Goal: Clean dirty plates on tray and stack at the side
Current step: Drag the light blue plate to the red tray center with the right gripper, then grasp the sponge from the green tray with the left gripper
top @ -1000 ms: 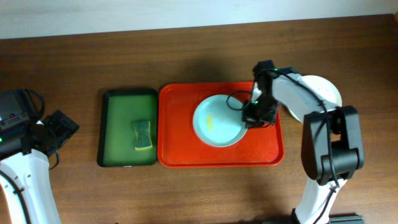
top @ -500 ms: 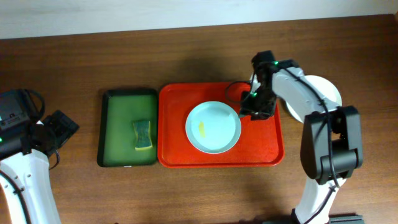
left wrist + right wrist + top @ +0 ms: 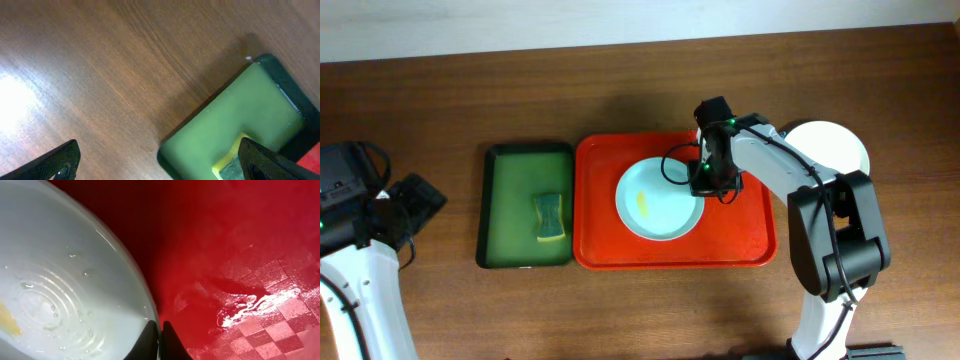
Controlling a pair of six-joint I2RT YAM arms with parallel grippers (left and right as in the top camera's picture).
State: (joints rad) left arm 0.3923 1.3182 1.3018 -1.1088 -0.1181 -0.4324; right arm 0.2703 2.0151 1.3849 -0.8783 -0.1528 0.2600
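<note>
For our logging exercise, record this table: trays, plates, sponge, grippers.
red tray: holds one dirty plate
dirty plate: yellow smear; rim pinched
green tray: left of red tray, holds sponge
white plate: on table, right of red tray
left gripper: open, empty
right gripper: shut on dirty plate

A brown wood-grain surface (image 3: 440,110) fills nearly the whole overhead frame. Along the top edge runs a pale off-white strip (image 3: 520,25), wider at the upper left and narrowing toward the upper right; wall or floor, it cannot be told. In the left wrist view, a bright patch of reflected light (image 3: 15,100) lies on the wood at the left edge.
</note>
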